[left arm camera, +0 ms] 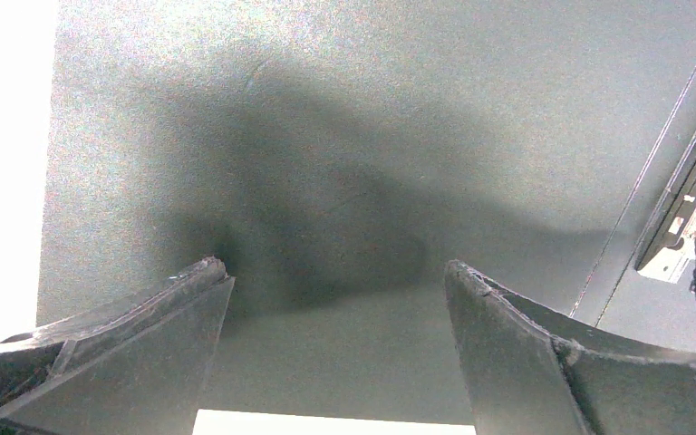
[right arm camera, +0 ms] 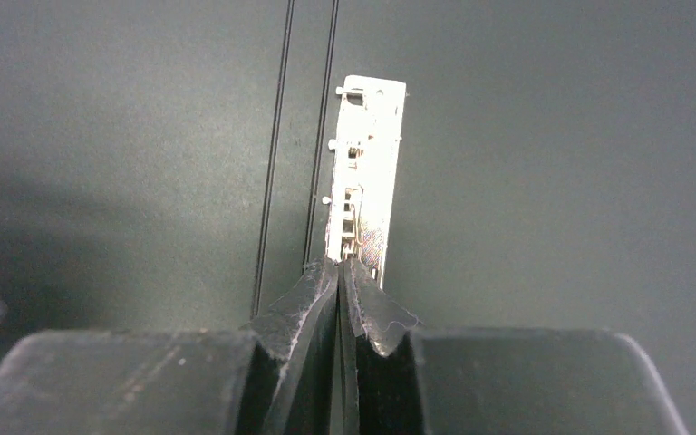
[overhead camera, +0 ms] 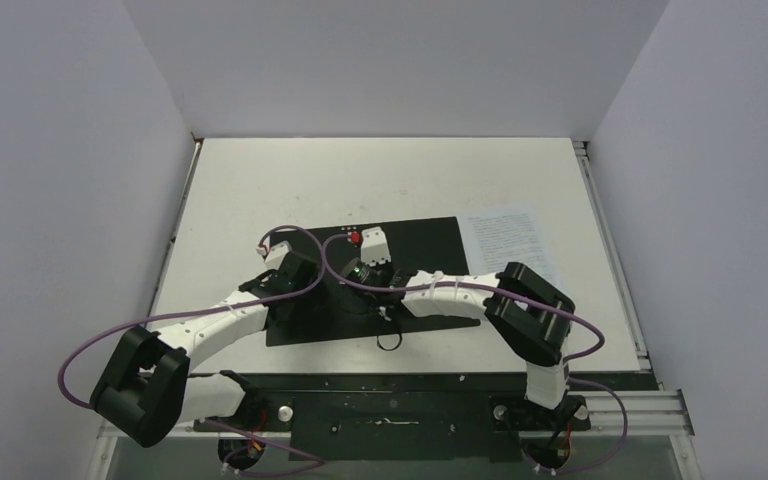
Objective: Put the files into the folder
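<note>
Pressing clenched right gripper (right arm camera: 340,267) at metal clip (right arm camera: 367,163), we risk tips slipping off; left gripper (left arm camera: 333,265), released over folder (overhead camera: 430,240), may let it skid toward files (overhead camera: 508,245) at right.

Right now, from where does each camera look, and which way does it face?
Top external: above and behind the arms, looking down at the table, the open folder and the files; both arms show.
Left wrist: on the left arm, facing down at the folder's black inside; its open left hand shows.
Right wrist: facing down at the metal clip; its shut right hand shows.
Both wrist views share the metal clip.
</note>
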You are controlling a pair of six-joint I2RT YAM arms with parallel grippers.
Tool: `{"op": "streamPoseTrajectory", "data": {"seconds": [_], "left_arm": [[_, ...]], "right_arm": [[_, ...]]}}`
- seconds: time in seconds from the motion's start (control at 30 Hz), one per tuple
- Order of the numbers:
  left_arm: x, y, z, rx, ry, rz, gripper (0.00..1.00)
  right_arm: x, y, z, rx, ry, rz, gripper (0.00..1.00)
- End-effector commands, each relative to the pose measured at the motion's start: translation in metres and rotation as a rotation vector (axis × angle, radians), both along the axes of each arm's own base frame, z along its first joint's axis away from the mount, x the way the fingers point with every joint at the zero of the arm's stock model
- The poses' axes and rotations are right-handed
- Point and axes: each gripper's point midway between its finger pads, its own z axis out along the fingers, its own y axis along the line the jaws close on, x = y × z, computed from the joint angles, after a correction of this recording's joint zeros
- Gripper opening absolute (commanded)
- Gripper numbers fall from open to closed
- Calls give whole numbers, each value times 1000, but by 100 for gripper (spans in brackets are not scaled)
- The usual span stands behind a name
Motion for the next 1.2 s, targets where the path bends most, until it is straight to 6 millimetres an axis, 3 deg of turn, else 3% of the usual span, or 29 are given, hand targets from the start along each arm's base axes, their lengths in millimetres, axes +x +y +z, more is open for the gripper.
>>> {"op": "streamPoseTrajectory", "data": {"seconds": [0.0, 0.2, 0.4, 0.73, 0.93, 1.17], "left_arm": [[-27, 17, -22, 64, 110, 9, 88], [-27, 17, -21, 60, 108, 8, 88], [-23, 13, -19, 49, 100, 3, 88], [-23, 8, -14, 35, 95, -15, 88], [-23, 1, -9, 7, 84, -31, 88], [-20, -15, -1, -45, 65, -87, 88]], "right_arm": [[2, -33, -7, -119, 46, -29, 5], [10, -22, 5, -66, 35, -27, 5], [23, -13, 38, 44, -2, -28, 5], [27, -23, 80, 213, -27, -30, 6], [19, -27, 81, 319, 11, -5, 10], [9, -25, 55, 447, 112, 23, 5]]}}
